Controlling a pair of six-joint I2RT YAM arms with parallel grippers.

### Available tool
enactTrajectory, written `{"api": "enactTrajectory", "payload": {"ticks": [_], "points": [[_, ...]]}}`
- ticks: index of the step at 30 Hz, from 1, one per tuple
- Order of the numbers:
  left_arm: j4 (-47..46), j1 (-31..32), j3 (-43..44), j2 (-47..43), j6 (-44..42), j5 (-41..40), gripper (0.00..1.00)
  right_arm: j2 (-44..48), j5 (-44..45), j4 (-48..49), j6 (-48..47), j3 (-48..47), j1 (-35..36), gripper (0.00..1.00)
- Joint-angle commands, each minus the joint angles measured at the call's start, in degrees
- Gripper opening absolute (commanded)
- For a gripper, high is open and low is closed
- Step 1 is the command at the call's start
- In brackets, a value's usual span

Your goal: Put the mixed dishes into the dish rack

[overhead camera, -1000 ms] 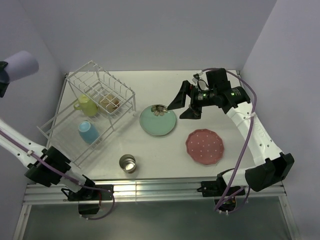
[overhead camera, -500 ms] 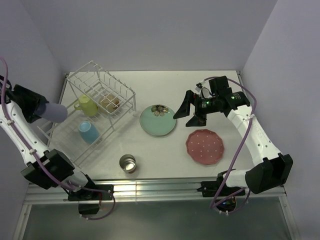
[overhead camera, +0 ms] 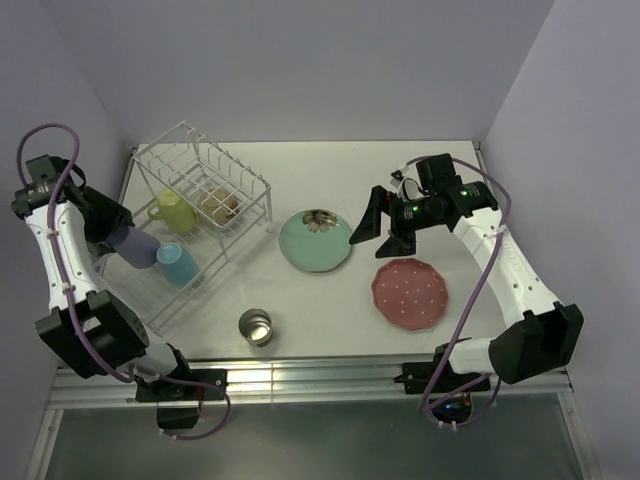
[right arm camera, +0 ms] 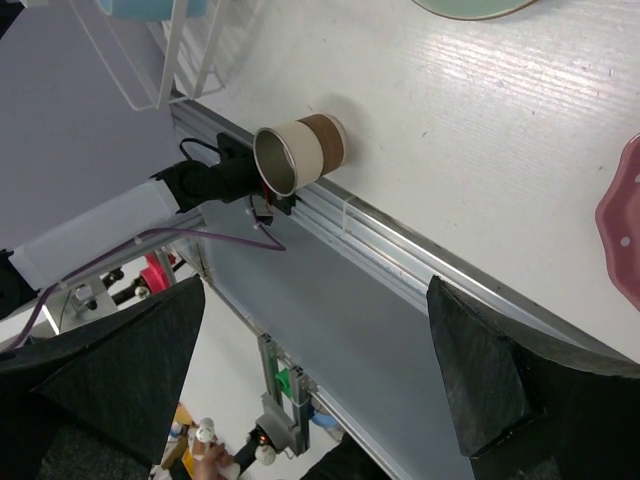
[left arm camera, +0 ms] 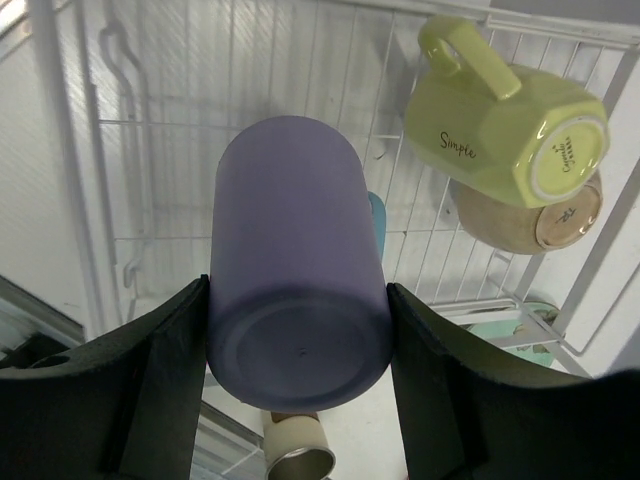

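My left gripper (overhead camera: 124,238) is shut on the lavender cup (overhead camera: 138,248) and holds it over the lower tray of the white dish rack (overhead camera: 185,128), just left of the light blue mug (overhead camera: 178,263). The left wrist view shows the cup (left arm camera: 295,260) bottom-up between both fingers. The yellow mug (overhead camera: 173,211) and the cream bowl (overhead camera: 218,207) sit in the rack. The mint-green flower plate (overhead camera: 315,240), the pink dotted plate (overhead camera: 410,293) and the metal cup (overhead camera: 256,326) lie on the table. My right gripper (overhead camera: 382,228) is open and empty, above the table between the two plates.
The rack fills the table's left side against the left wall. The metal cup (right arm camera: 295,157) lies near the front rail in the right wrist view. Walls close off the back and both sides.
My left arm has swung in from the far left and lowered the lavender cup over the rack's lower tray. My right gripper has shifted slightly right and nearer.
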State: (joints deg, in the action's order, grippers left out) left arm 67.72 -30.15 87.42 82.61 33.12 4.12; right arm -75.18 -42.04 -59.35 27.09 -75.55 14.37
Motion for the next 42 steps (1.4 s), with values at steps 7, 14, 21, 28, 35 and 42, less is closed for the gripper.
{"api": "enactTrajectory", "payload": {"ticks": [7, 14, 21, 28, 35, 42], "points": [[-10.77, 4.13, -1.11, 3.96, 2.65, -3.33, 0.0, -2.6, 3.71, -4.1, -3.45, -5.66, 4.0, 1.0], [-10.51, 5.89, 0.83, 10.11, 3.26, -3.77, 0.17, -4.89, 9.86, -7.88, -3.71, -11.54, 9.17, 1.0], [-10.77, 7.12, 2.14, 12.49, 4.32, -3.77, 0.61, -9.81, 17.78, -9.38, -4.15, -15.42, 22.61, 1.0], [-6.21, 7.3, 7.59, 14.86, 5.72, -3.77, 0.99, -16.48, 19.63, -9.38, -5.21, -18.58, 29.65, 1.0], [-0.59, 7.21, 7.42, 11.7, 10.11, -3.77, 0.99, -21.41, 19.37, -7.62, -5.65, -21.04, 34.84, 1.0], [-1.98, 5.72, 0.4, -3.73, 17.04, 1.05, 0.99, -28.35, 20.42, -5.52, -6.44, -23.42, 40.9, 0.98]]}}
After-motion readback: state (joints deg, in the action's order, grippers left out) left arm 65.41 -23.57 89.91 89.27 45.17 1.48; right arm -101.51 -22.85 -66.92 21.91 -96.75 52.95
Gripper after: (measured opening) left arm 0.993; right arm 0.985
